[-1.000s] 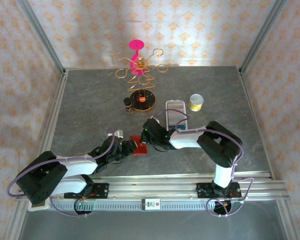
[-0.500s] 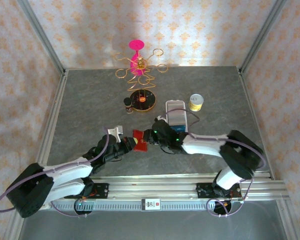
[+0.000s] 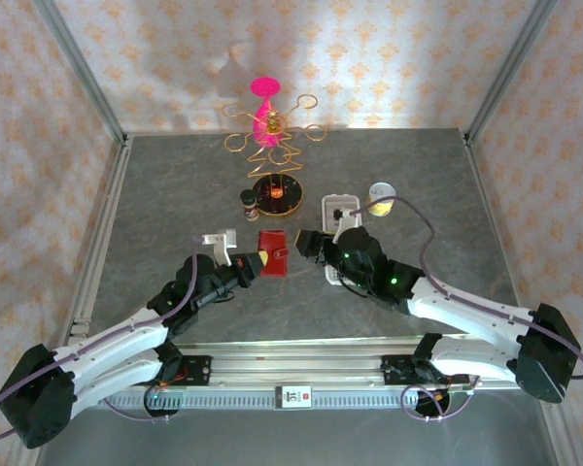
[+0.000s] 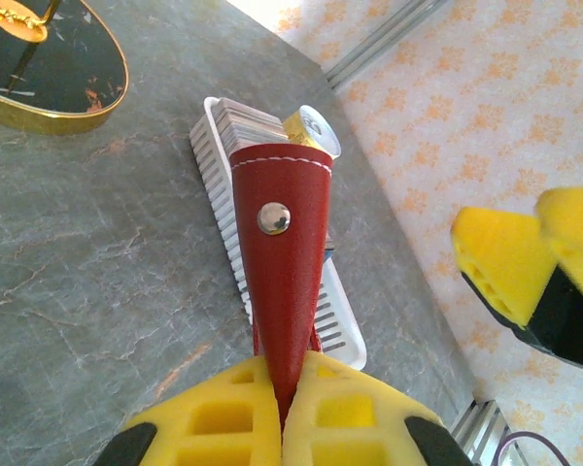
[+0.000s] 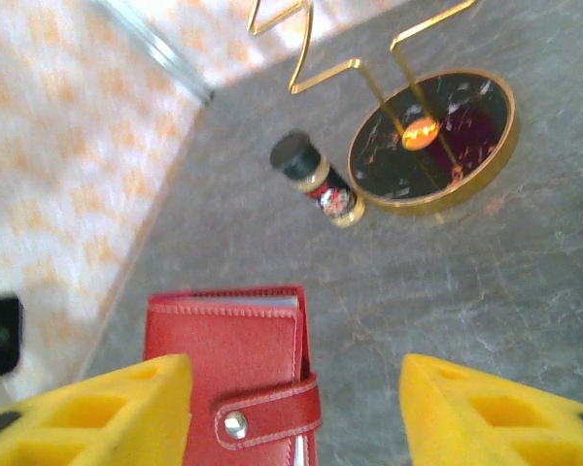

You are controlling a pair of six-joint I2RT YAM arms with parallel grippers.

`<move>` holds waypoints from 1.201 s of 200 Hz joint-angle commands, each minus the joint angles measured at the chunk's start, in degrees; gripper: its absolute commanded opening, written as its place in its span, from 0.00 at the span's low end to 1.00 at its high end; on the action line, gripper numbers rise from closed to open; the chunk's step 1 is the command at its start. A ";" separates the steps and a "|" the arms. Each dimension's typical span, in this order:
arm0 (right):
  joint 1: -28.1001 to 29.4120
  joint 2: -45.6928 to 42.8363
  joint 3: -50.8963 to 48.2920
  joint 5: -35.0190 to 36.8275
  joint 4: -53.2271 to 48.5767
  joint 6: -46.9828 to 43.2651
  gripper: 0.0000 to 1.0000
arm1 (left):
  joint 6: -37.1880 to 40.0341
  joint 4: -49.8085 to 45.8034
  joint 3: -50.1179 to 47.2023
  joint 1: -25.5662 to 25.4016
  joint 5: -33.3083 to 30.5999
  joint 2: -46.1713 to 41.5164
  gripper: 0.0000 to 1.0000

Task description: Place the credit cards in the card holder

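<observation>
We see the holder (image 3: 273,251), its snap tab shut, at mid-table. Its left edge is clamped between the yellow pads of the left gripper (image 4: 284,408). The right gripper (image 5: 291,417) hangs just beside it on the right, fingers wide apart and holding nothing. Under that arm lies the white tray (image 3: 338,206), with a yellow can (image 3: 381,197) beside it. Farther back stand the jar (image 5: 316,180) and the gold stand (image 3: 275,191).
</observation>
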 commanded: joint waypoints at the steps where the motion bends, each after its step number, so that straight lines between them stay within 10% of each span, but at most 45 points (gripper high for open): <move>1: 0.60 5.65 5.74 -9.25 -6.52 -4.29 0.46 | 1.50 1.29 1.83 -0.37 -0.36 -0.71 0.00; 177: 2.50 16.45 8.84 -8.52 -3.44 -0.73 0.50 | -2.74 6.47 -0.26 -0.90 3.12 -1.22 0.00; 240: 2.49 17.05 8.68 3.65 -8.72 -0.66 0.24 | -2.74 4.55 -0.53 -0.97 2.46 -1.86 0.00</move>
